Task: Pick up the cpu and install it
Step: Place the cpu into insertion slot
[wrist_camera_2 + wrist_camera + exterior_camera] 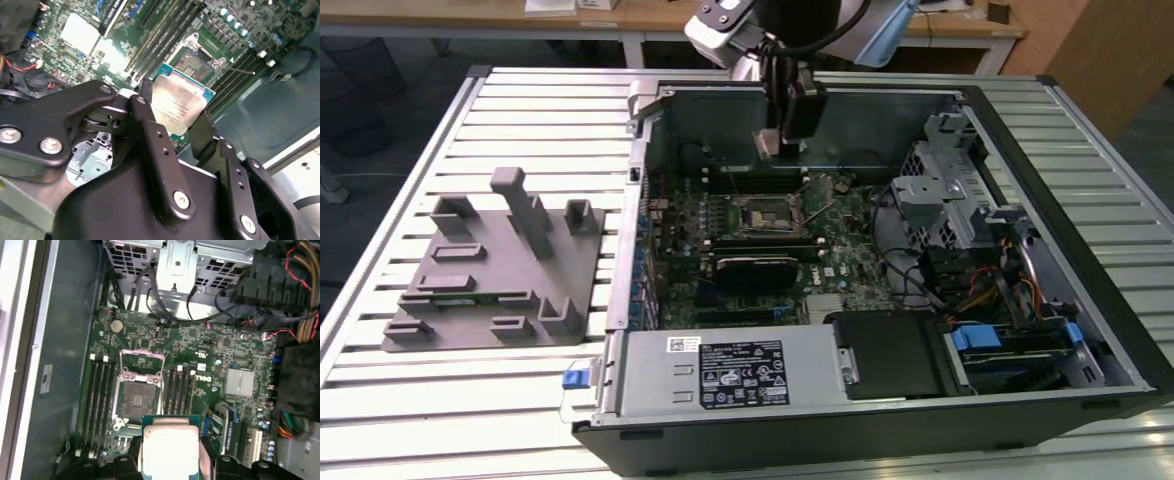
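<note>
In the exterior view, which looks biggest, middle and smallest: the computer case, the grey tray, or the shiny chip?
Largest to smallest:
1. computer case
2. grey tray
3. chip, clearly the smallest

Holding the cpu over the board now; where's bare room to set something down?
Bare table around the tray, and past the case on the exterior view's right. Inside the case, board, cables and drive cage crowd everything.
</note>
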Controlling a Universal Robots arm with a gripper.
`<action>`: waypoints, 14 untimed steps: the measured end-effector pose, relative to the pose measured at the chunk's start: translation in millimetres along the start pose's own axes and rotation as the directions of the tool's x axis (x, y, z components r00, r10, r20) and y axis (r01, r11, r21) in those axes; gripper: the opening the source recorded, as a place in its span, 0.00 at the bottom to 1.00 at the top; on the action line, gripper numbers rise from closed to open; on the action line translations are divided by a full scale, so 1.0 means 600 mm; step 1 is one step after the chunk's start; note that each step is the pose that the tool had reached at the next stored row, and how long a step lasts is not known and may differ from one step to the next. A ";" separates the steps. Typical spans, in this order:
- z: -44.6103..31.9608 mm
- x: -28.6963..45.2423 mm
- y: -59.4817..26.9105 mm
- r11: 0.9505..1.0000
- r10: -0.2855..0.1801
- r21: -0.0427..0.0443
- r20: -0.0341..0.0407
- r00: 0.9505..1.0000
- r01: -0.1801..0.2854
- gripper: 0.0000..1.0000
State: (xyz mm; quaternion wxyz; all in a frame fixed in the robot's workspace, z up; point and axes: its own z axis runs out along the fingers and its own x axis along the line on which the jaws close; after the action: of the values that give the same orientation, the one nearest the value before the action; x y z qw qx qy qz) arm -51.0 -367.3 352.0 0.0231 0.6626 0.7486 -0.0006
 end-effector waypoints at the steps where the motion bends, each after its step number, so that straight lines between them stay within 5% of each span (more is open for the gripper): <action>1: 0.002 0.004 0.000 1.000 0.001 0.000 0.000 1.000 -0.001 0.53; 8: 0.023 0.008 0.001 0.997 0.075 0.003 0.002 0.997 -0.075 0.53; 14: 0.038 0.017 0.001 0.996 0.088 0.003 -0.001 0.996 -0.088 0.53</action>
State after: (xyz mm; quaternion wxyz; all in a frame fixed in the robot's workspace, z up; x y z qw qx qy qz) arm -50.6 -358.0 328.9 0.0217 0.6951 0.7186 -0.0004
